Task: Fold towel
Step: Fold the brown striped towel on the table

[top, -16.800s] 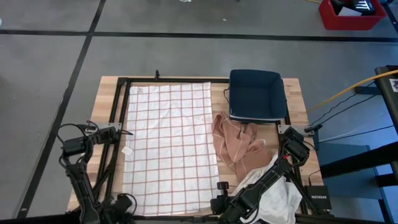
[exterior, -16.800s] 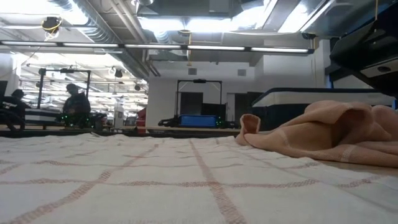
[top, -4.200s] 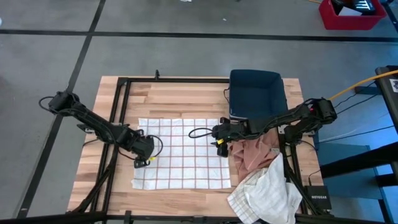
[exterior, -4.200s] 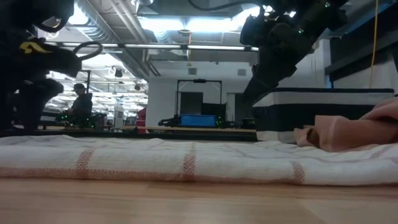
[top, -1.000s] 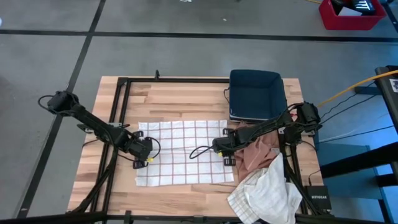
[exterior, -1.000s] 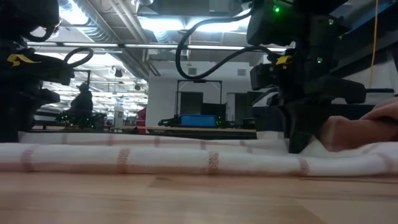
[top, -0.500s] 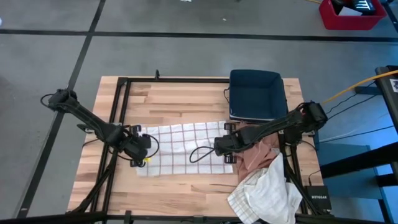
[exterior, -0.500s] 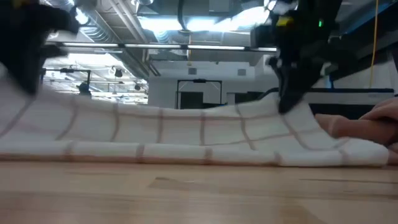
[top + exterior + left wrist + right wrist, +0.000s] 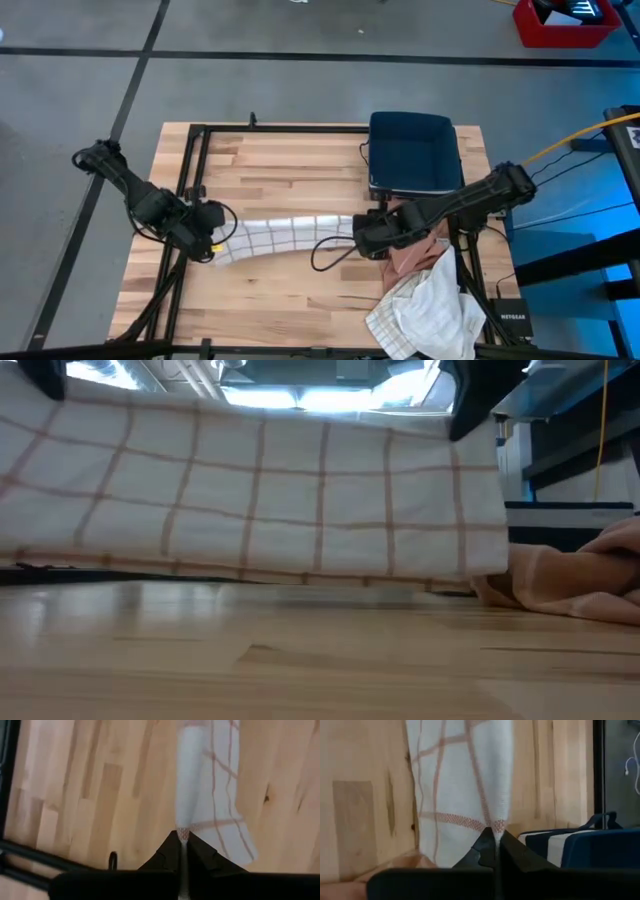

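White checked towel (image 9: pixel 285 238) hangs stretched between the two tools above the wooden worktop (image 9: pixel 290 160). Left tool (image 9: pixel 213 243) pinches its left end, right tool (image 9: pixel 366 238) its right end, both clamped tight on the cloth's upper edge.
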Controlling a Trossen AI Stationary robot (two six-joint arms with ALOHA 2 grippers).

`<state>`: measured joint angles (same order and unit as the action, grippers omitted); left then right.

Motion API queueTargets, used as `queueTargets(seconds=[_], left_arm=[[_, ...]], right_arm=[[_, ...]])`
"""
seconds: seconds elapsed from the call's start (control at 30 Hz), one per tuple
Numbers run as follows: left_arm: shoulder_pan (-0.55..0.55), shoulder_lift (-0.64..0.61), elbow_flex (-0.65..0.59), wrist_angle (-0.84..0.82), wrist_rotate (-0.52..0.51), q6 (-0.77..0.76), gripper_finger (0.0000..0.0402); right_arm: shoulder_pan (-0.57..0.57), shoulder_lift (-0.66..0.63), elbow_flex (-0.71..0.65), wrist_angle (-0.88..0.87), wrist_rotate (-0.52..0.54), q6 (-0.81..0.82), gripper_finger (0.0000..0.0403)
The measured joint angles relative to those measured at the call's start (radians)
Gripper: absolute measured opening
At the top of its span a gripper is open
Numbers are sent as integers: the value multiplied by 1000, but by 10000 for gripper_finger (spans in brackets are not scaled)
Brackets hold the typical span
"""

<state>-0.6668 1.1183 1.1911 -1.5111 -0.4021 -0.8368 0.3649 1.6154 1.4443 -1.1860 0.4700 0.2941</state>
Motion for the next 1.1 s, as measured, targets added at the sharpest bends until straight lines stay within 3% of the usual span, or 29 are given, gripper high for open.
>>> queueTargets(seconds=[0.37,0.6,0.7,0.9,1.1], left_arm=[[-154,6,-2,150,7,-154,2],[-289,40,-2,423,87,-238,2],[-335,63,-6,497,90,-257,2],[-368,57,-124,450,37,-377,2],[-328,58,-331,426,-13,-446,2]], right_arm=[[110,-5,-1,18,-62,154,4],[228,-5,-1,239,-363,175,5],[259,-5,-1,336,-439,176,4],[234,-7,-63,363,-409,131,4],[123,-5,-327,527,-336,117,11]])
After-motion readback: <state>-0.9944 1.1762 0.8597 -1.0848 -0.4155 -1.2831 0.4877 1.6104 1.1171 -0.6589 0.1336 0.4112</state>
